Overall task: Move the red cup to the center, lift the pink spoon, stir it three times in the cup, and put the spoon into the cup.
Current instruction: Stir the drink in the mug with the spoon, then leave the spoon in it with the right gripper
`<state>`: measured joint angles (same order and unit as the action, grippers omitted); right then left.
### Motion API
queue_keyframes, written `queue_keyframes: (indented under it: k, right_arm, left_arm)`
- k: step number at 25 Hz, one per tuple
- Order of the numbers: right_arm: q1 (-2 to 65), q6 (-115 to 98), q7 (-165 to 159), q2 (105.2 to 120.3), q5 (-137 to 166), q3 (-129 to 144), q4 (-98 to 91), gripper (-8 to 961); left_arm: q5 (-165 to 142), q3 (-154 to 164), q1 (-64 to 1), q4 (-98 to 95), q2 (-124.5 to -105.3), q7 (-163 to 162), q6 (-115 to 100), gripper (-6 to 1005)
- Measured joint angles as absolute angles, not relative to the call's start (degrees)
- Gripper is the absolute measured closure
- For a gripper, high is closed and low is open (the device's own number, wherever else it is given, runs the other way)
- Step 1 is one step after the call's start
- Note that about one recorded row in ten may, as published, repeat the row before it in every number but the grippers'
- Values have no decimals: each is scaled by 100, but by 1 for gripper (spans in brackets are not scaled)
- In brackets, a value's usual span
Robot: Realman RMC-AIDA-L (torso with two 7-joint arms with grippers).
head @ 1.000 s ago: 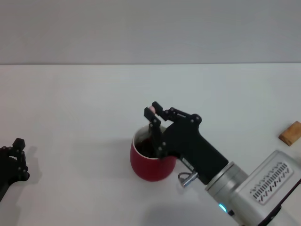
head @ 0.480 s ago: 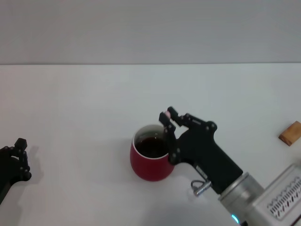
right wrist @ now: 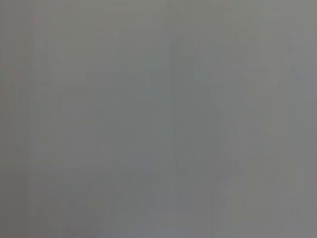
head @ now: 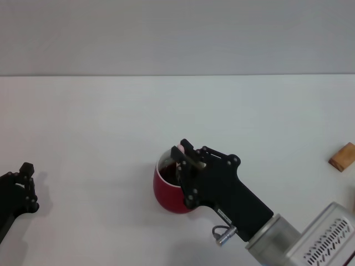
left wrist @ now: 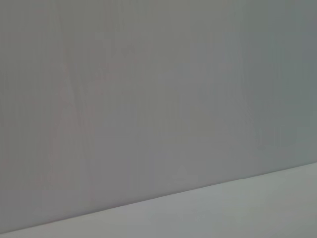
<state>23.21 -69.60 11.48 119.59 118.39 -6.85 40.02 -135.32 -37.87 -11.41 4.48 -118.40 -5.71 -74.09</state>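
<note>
The red cup stands on the white table near the middle of the head view. My right gripper is over the cup's mouth, shut on the pink spoon. Only the spoon's pink tip shows between the fingers; the rest runs down into the cup, hidden by the gripper. The black gripper body covers the cup's right side and handle. My left gripper is parked at the table's left edge. The right wrist view shows only a blank grey surface; the left also shows a lighter surface below an edge.
A small tan wooden block lies at the far right of the white table. A grey wall runs behind the table's far edge.
The right gripper with the spoon swung right toward the cup's rim, then back left and nearer over the cup's mouth. The cup and left arm stayed put.
</note>
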Motion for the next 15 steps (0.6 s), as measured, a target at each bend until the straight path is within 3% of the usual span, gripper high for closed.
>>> queue_keyframes:
  k: [15]
  right_arm:
    - [2648, -6837, 1136, 11944, 11817, -1064, 3577, 924]
  left_arm:
    - [-13539, -3773, -1046, 454, -11838, -573, -7459, 1001]
